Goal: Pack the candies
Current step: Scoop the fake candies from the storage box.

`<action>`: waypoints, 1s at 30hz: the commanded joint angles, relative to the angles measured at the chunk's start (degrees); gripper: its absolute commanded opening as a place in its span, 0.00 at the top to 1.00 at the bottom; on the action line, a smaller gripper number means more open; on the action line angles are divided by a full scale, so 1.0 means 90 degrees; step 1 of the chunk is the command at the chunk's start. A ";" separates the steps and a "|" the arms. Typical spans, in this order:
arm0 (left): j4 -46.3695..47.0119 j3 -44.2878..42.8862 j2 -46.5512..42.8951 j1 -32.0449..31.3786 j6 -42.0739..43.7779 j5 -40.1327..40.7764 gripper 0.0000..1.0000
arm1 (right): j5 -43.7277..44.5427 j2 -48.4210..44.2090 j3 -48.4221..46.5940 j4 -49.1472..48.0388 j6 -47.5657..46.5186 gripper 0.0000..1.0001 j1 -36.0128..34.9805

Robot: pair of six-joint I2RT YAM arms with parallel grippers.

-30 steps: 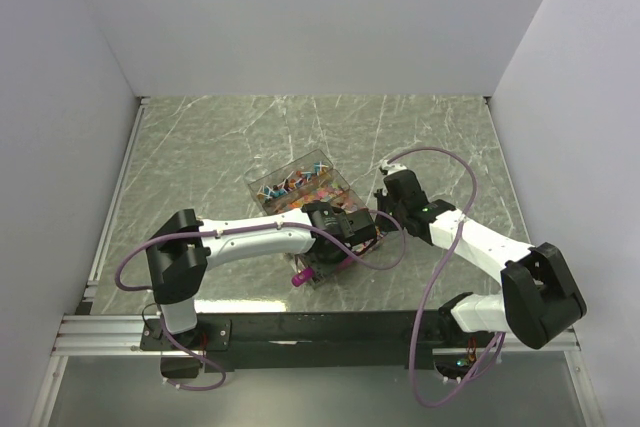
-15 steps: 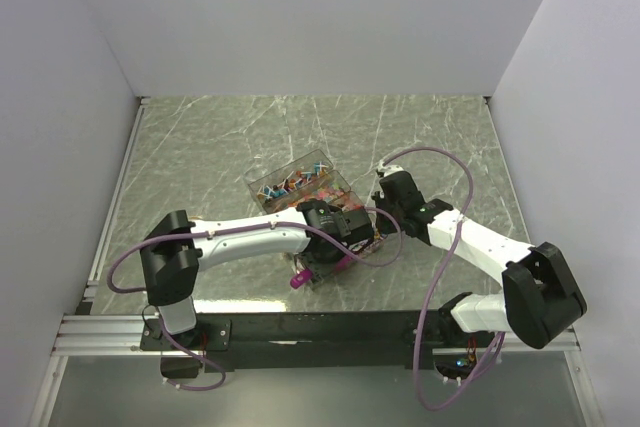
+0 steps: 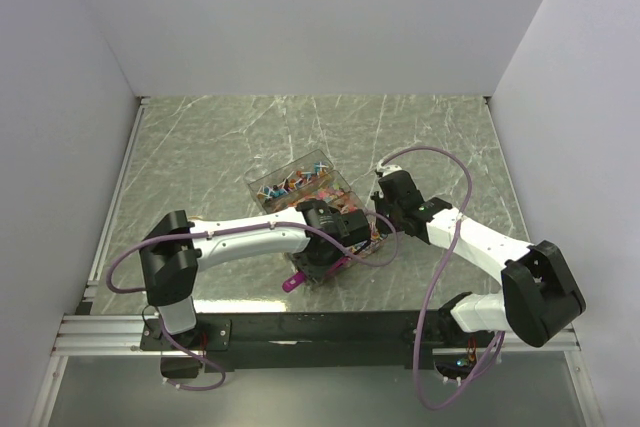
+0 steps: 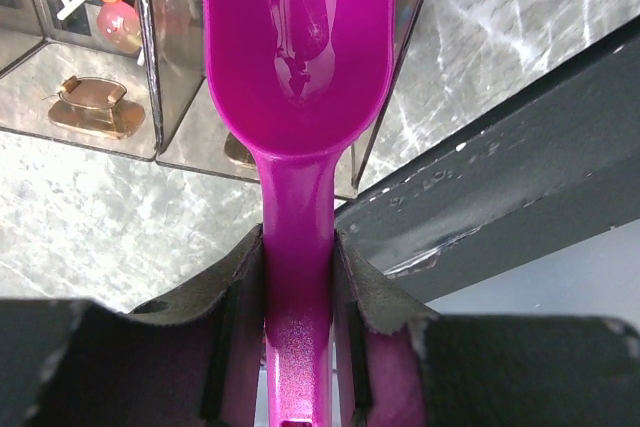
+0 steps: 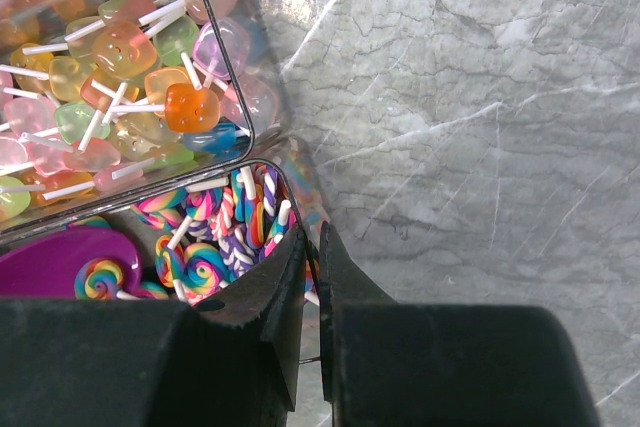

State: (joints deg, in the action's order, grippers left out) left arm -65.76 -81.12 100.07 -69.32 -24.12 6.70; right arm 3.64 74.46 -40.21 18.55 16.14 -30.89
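The scoop (image 4: 300,67) is smooth, glossy magenta plastic with bright glints. Its handle is flecked with fine glitter between the matt, slightly grainy black jaws of the left gripper (image 4: 298,247). The box (image 4: 147,57) is clear hard plastic, the candies (image 5: 190,107) look shiny and partly see-through, and the table (image 5: 480,97) looks like smooth grey-green veined stone.

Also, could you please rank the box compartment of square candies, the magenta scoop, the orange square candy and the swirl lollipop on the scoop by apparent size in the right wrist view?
1. clear box compartment
2. magenta scoop, partly in view
3. orange square candy and swirl lollipop: too alike to rank
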 commanded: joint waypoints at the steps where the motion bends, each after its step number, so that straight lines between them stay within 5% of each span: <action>1: -0.0194 -0.0321 0.0121 -0.0081 0.0218 -0.0285 0.99 | 0.0084 0.0145 -0.0113 0.0205 0.0218 1.00 -0.0034; 17: -0.0643 -0.2031 0.1605 -0.0071 0.0893 -0.0207 0.99 | -0.0375 0.0057 -0.0064 -0.0058 0.0325 1.00 -0.0132; 23: 0.0039 -0.2266 0.1849 -0.0071 0.1059 -0.0295 0.99 | -0.1252 0.0087 0.0180 -0.0594 0.0725 1.00 -0.0141; 30: 0.1758 -0.1263 0.1509 -0.0081 0.1361 -0.0558 0.99 | -0.1771 0.0204 0.0356 -0.0908 0.0911 1.00 -0.0141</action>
State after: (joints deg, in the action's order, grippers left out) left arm -72.29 -95.48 114.32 -68.93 -16.71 6.94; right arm 0.14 74.32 -39.16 16.16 17.30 -30.15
